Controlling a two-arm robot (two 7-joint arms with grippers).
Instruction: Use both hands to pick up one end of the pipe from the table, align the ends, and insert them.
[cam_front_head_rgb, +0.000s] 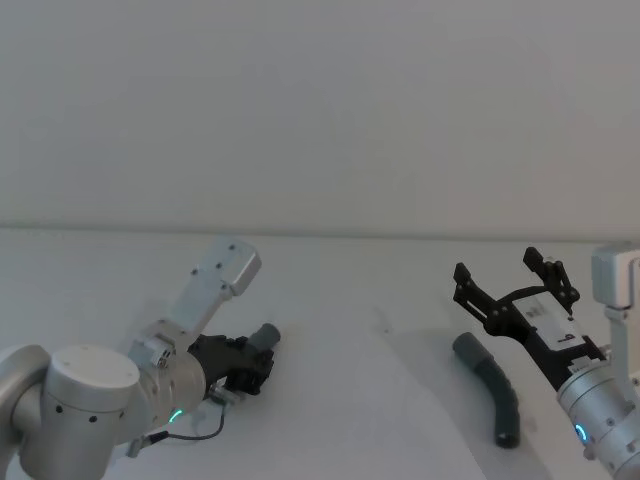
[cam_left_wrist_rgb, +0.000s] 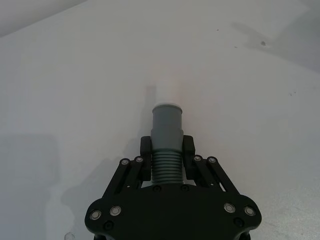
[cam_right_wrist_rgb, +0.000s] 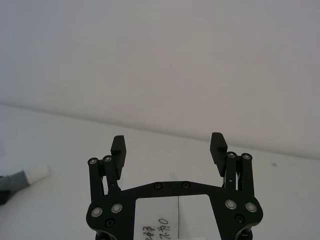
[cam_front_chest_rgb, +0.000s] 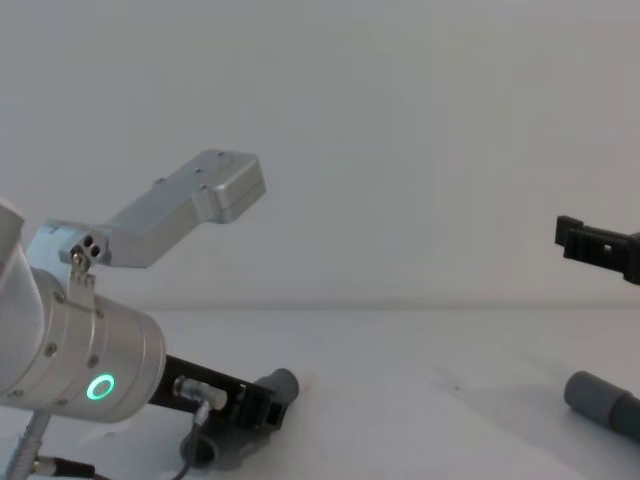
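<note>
Left gripper (cam_left_wrist_rgb: 167, 150) low over the table (cam_front_head_rgb: 350, 300) on the left side, jaws clamped on the ribbed middle of the left pipe piece (cam_left_wrist_rgb: 166, 127). Grey cuff and white spigot (cam_right_wrist_rgb: 38, 173) projecting forward beyond the fingertips. Right gripper (cam_right_wrist_rgb: 168, 146) raised above the table on the right side, jaws spread wide, holding nothing. Second pipe piece (cam_front_head_rgb: 490, 388) curved, lying flat on the table near that gripper, not touching it, well apart from the held piece.
</note>
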